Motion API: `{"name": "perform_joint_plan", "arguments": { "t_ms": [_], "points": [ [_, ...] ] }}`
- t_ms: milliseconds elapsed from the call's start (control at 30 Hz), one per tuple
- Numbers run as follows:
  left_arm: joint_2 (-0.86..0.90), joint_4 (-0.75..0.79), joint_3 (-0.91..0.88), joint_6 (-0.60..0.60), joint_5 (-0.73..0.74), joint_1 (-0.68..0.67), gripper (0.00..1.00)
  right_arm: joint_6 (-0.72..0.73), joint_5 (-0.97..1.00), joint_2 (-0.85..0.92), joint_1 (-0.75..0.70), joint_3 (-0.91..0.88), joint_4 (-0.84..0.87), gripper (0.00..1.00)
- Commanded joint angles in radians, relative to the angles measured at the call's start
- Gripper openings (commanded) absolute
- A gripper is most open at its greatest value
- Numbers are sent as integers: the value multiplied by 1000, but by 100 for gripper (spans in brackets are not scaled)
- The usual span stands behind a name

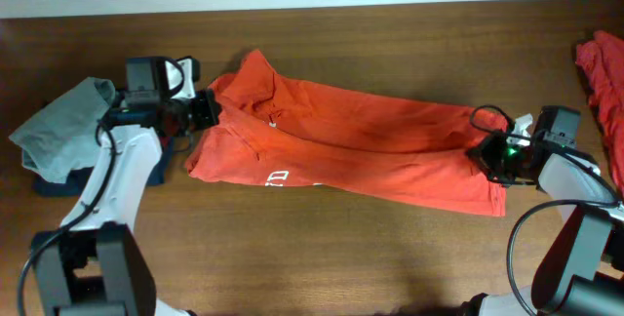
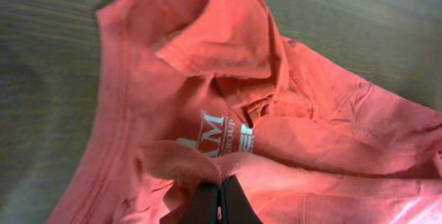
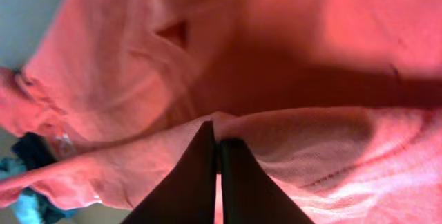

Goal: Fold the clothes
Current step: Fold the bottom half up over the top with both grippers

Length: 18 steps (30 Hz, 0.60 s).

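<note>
L hand (image 1: 209,111), R hand (image 1: 485,151) on opposite shirt (image 1: 370,140) edges; wide tabletop (image 1: 322,253) nearside

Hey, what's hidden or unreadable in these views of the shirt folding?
Left wrist: a fold covers part of the white print on the orange-red short-sleeved shirt.
Overhead: the right edge cuts off a second red garment.
Overhead: the navy garment lies mostly under the pale grey-blue garment.

Soft even light; blurred wrist views, shadow across shirt (image 3: 311,79)
</note>
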Motion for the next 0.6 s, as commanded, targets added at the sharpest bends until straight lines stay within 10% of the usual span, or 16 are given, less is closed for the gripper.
{"name": "perform_joint_plan", "arguments": {
  "t_ms": [0, 233, 567],
  "points": [
    [27, 41, 10, 22, 12, -17, 5, -1, -54, 0, 1, 11, 56, 25],
    [8, -137, 150, 87, -37, 31, 48, -13, -144, -17, -27, 11, 34, 60],
    [-29, -351, 319, 196, -88, 56, 61, -151, -158, -33, -154, 20, -98, 56]
  ]
}}
